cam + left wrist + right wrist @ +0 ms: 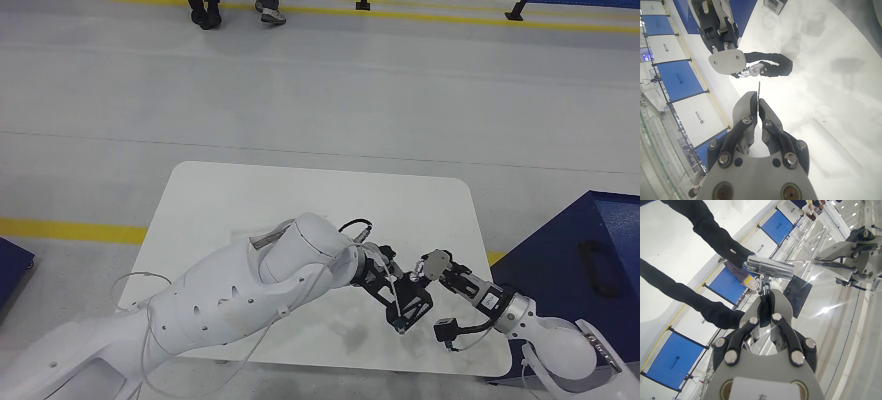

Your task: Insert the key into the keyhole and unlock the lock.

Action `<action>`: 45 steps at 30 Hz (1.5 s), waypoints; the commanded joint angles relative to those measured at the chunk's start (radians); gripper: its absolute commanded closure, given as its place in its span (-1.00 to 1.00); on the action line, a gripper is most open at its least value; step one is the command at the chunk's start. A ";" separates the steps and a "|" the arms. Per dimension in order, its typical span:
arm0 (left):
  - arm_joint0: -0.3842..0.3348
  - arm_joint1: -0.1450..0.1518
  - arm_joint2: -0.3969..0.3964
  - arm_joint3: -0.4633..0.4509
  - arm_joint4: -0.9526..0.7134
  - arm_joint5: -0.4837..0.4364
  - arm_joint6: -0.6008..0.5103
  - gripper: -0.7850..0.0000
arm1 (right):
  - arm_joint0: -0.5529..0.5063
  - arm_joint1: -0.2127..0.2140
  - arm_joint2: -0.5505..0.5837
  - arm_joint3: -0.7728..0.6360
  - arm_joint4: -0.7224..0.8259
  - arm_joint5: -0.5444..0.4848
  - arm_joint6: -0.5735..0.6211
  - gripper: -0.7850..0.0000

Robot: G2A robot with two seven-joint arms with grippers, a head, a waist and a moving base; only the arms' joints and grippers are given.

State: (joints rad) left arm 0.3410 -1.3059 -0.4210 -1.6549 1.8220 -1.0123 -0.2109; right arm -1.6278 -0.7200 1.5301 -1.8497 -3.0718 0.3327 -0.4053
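The lock is a chrome cylinder [754, 70] on a black fabric-covered cable loop [776, 62], held up above the white table [300, 200]. My right gripper [766, 294] is shut on the stem under the cylinder [772, 267]. My left gripper [758, 101] is shut on the key [759, 89], whose thin blade points at the round keyhole face and stops a short gap from it. From above, the left gripper [405, 277] and right gripper [432, 268] meet tip to tip over the table's front right part. The right wrist view has the key [798, 261] level with the cylinder's end.
A dark blue bin [590, 270] stands just right of the table. The table beyond the lock is bare. People's feet [235, 12] stand far off on the floor.
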 commanded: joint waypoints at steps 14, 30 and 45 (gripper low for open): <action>0.000 0.000 0.000 0.000 0.000 0.000 0.000 1.00 | 0.000 0.000 0.000 0.000 0.000 0.000 0.000 1.00; 0.077 0.012 -0.078 -0.082 0.008 0.089 -0.150 1.00 | -0.014 0.023 0.005 -0.046 0.000 -0.076 0.273 1.00; 0.148 -0.010 -0.066 -0.206 0.061 0.192 -0.293 1.00 | 0.042 0.118 -0.133 -0.082 0.000 -0.221 0.500 1.00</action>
State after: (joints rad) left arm 0.4888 -1.3161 -0.4866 -1.8607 1.8834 -0.8208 -0.5038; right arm -1.5854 -0.6010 1.3962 -1.9320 -3.0718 0.1104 0.0953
